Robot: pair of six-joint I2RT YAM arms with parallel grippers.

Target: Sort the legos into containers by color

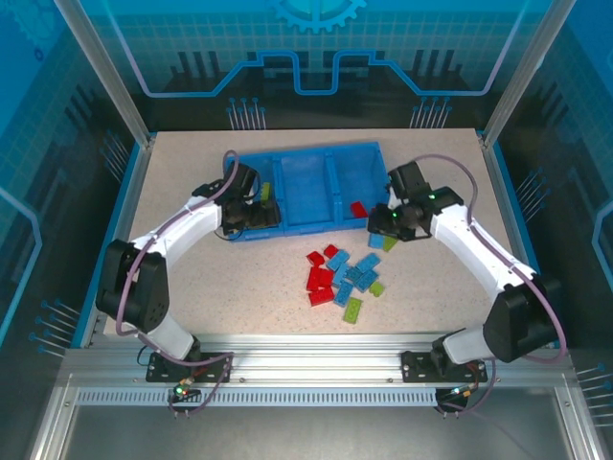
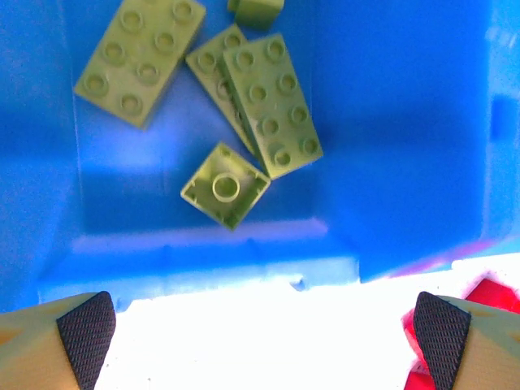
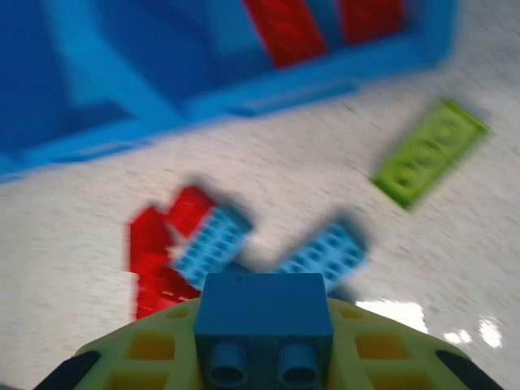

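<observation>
**Top external view**
- Tray (image 1: 306, 153): blue, three compartments, on the counter (image 1: 192, 287); landmark for all entries.
- Left claw (image 1: 251, 204): over the tray's left compartment (image 1: 273, 172), which holds yellow-green bricks.
- Right claw (image 1: 386, 222): just off the tray's near right corner, above the counter.
- Right compartment (image 1: 356, 177): one red brick (image 1: 358, 209) seen at its near wall.
- Middle compartment (image 1: 306, 187): no brick made out.
- Loose legos (image 1: 343, 278): red, light blue and yellow-green, heaped on the counter in front of the tray.

**Left wrist view**
- Pads (image 2: 85, 325): spread wide, nothing between them.
- Below them, inside the tray: several yellow-green bricks, one small one (image 2: 225, 185) lying underside up.
- The counter outside the tray is washed out white, and a red brick (image 2: 487, 296) there is cut off.

**Right wrist view**
- Blue brick (image 3: 264, 325): pinched in the right claw, studs toward the camera.
- The picture is blurred, so brick outlines and the grip's contact points are hard to judge.

**Handling note (judgement)**
- The step in hand is carrying the blue brick to the middle compartment.
- Lift clear of the tray's near wall, pass over the red compartment, and let go low and central so the brick does not bounce across a divider.
</observation>
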